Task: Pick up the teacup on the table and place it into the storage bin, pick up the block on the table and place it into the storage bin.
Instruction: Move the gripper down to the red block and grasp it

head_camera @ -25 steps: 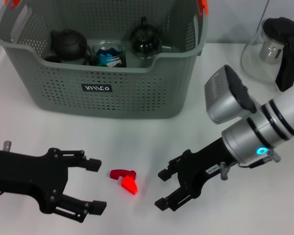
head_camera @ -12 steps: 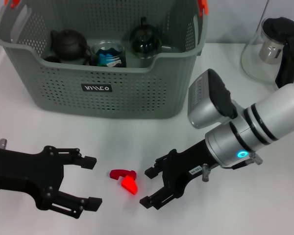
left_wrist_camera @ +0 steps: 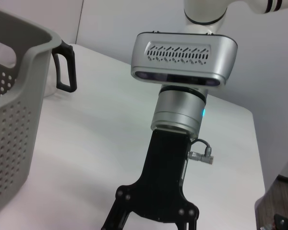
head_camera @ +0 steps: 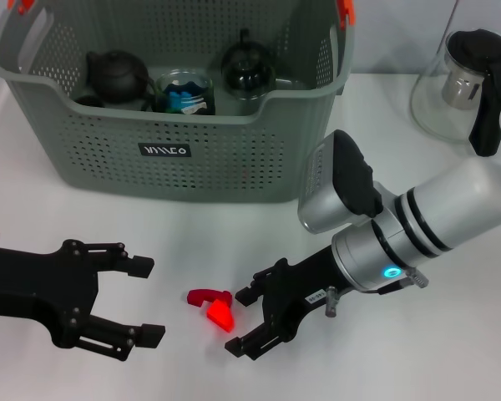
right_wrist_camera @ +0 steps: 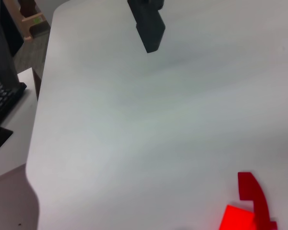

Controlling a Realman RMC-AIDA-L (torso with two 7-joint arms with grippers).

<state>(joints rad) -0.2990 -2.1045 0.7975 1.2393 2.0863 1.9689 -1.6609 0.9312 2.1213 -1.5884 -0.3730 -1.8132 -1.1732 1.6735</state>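
Just ahead of the right pincer (head_camera: 242, 322), almost between its two spread fingertips, lies the red block (head_camera: 212, 307) on the white tabletop (head_camera: 417, 359): a dark red curved piece beside a brighter orange-red chunk, the two touching. The right pincer is released, its black fingers wide apart, one tip close beside the block and the other a little nearer the robot. None of its fingers touches the block. In the right wrist view the block (right_wrist_camera: 247, 206) sits at the picture's edge, with one black finger (right_wrist_camera: 149, 24) of the other arm farther off across the bare tabletop.

On the far side of the block from the right pincer, the left pincer (head_camera: 146, 301) is also released and grasps nothing, its fingers spread and pointing toward the block, a clear gap away from it. The left wrist view shows the right arm's silver wrist and black pincer base (left_wrist_camera: 158, 206) facing it.

Beyond both pincers stands the storage bin (head_camera: 175, 150), grey-green and perforated, with orange clips at its upper corners and a small black label. Inside it rest a dark teapot (head_camera: 117, 77), a glass cup (head_camera: 184, 92) with something blue inside, and a dark round glass pot (head_camera: 246, 65). Off past the right arm, a glass jug with a black handle (head_camera: 472, 83) stands on the tabletop.
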